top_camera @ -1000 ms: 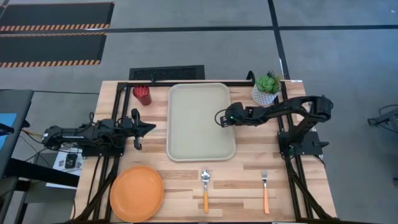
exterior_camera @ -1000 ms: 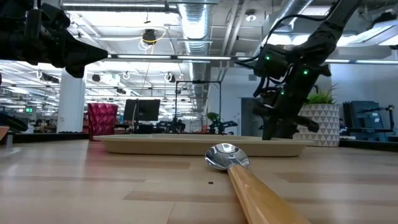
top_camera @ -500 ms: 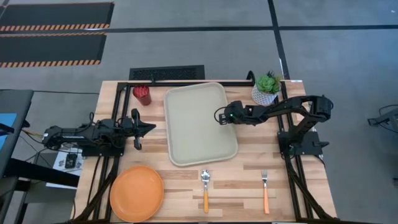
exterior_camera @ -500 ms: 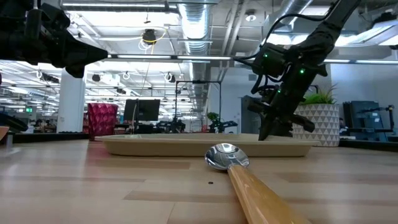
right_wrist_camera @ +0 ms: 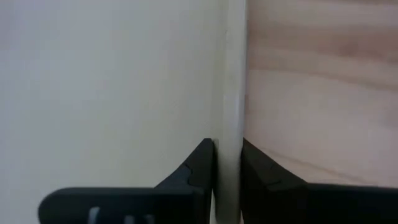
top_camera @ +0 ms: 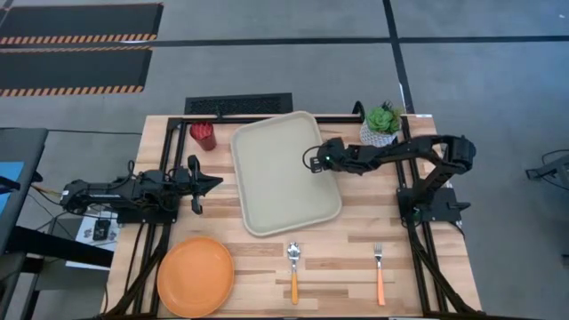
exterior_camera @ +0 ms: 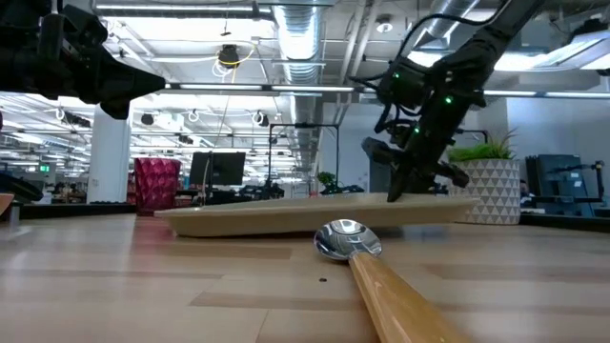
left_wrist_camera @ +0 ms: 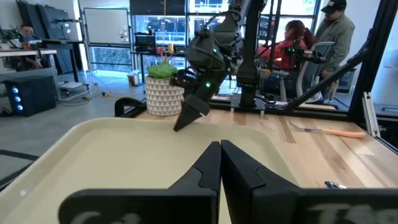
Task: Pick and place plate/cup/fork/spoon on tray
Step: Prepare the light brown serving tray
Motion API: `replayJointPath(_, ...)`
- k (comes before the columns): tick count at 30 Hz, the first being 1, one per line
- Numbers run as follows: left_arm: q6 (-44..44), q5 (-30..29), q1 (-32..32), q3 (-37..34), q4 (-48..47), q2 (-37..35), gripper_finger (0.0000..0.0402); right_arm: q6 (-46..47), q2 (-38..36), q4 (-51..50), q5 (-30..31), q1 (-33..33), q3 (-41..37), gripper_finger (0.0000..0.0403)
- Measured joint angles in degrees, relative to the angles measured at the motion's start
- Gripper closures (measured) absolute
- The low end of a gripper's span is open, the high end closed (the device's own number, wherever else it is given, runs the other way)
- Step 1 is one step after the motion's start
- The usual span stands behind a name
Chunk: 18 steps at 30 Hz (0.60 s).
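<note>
Right gripper (top_camera: pixel 311 161): we see it clamped on the tray's right rim, one finger (right_wrist_camera: pixel 199 163) inside the rim and one outside. Against the picture a second ago it sits farther toward the table's back left.

Tray (top_camera: pixel 271 191): on the table's middle, touching the wood. We note it has turned since a second ago: its far end now leans toward 11 o'clock, where before its sides ran square to the table. In the low view the gripped side (exterior_camera: pixel 419 206) rides a little above the wood, while earlier it lay flat.

Left gripper (top_camera: pixel 212 183): we find it at 9 o'clock of the tray, just off the tray's left edge, fingers (left_wrist_camera: pixel 211 167) pressed together with nothing between them. It matches the earlier picture.

Cup (top_camera: pixel 204 135): upright at 10 o'clock of the tray, near its back left corner, same spot as before.

Plate (top_camera: pixel 196 276): at 7 o'clock of the tray, at the table's front left corner, unmoved.

Spoon (top_camera: pixel 293 263): at 6 o'clock, just in front of the tray, bowl toward it, unmoved.

Fork (top_camera: pixel 379 272): at 5 o'clock, well apart from the tray, tines toward the back, unmoved.

Plant pot (top_camera: pixel 380 126): at 2 o'clock, beside the right arm.
</note>
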Motion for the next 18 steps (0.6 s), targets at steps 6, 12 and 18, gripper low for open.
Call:
replayJointPath(6, 0.0, 0.0, 0.0, 0.0, 0.0, 0.0, 0.0401, -7.2, 0.0, -9.6, -0.2, -2.8, 7.1, 0.0339)
replayJointPath(12, 0.0, 0.0, 0.0, 0.0, 0.0, 0.0, 0.0401, -21.4, 0.0, -19.6, -3.3, -6.6, 15.6, 0.0339)
replayJointPath(18, 0.0, 0.0, 0.0, 0.0, 0.0, 0.0, 0.0402, -38.8, 0.0, -27.2, -7.1, -11.3, 22.9, 0.0339)
